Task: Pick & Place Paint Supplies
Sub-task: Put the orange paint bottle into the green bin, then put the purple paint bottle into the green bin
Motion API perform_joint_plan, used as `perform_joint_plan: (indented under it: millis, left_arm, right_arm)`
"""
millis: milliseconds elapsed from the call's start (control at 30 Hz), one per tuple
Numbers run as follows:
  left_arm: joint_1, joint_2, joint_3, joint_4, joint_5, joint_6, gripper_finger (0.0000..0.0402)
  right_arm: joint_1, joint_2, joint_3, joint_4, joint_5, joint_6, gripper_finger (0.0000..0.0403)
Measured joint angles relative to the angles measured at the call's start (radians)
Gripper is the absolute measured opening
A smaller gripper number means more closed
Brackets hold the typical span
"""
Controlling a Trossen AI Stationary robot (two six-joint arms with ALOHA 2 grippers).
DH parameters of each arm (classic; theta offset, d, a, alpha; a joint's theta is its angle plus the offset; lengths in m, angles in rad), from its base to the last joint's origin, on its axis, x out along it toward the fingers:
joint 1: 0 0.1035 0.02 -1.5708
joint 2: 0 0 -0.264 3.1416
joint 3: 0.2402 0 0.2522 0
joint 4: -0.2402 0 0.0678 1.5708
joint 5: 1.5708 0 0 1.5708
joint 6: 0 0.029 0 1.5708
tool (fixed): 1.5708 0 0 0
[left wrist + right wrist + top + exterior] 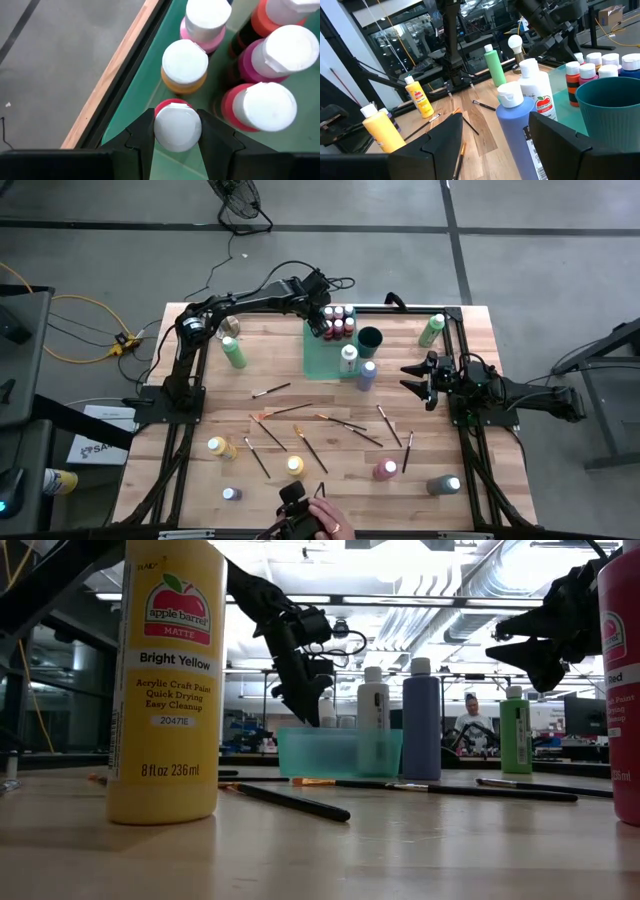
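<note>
The red paint bottle (176, 125) you hold in your left gripper (175, 131) stands in the green tray (322, 358), at its corner nearest the table (200, 420) edge, jaws closed on its white cap, with five more capped bottles packed close beside it. Your right gripper (418, 378) hovers with jaws wide just right of the tray, over bare wood. In front of the tray, the yellow bottle (166, 680) reads "apple barrel MATTE Bright Yellow, 8 fl oz 236 ml".
</note>
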Motion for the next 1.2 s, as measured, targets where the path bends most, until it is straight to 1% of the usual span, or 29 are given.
perform_joint_plan:
  millis: [233, 567, 733, 1000, 1100, 1200]
  left_arm:
    - [0.0, 0.0, 0.0, -0.007, 0.0, 0.0, 0.0129]
    - [0.0, 0.0, 0.0, -0.017, -0.001, 0.001, 0.0195]
    - [-0.009, -0.017, 0.0, -0.015, -0.021, 0.002, 0.0217]
    - [-0.045, -0.064, 0.0, -0.028, -0.072, 0.002, 0.0223]
    - [-0.072, -0.099, 0.0, -0.047, -0.103, 0.001, 0.0223]
    - [-0.094, -0.141, 0.0, -0.071, -0.111, 0.0, 0.0223]
  right_arm:
    - [0.0, 0.0, 0.0, 0.0, -0.001, 0.0, 0.0223]
    - [0.0, 0.0, 0.0, 0.0, -0.001, 0.0, 0.0223]
    - [0.0, 0.0, 0.0, 0.0, -0.001, 0.0, 0.0223]
    - [0.0, 0.0, 0.0, 0.0, -0.001, 0.0, 0.0223]
    - [0.0, 0.0, 0.0, 0.0, -0.001, 0.0, 0.0223]
    - [0.0, 0.0, 0.0, 0.0, -0.001, 0.0, 0.0223]
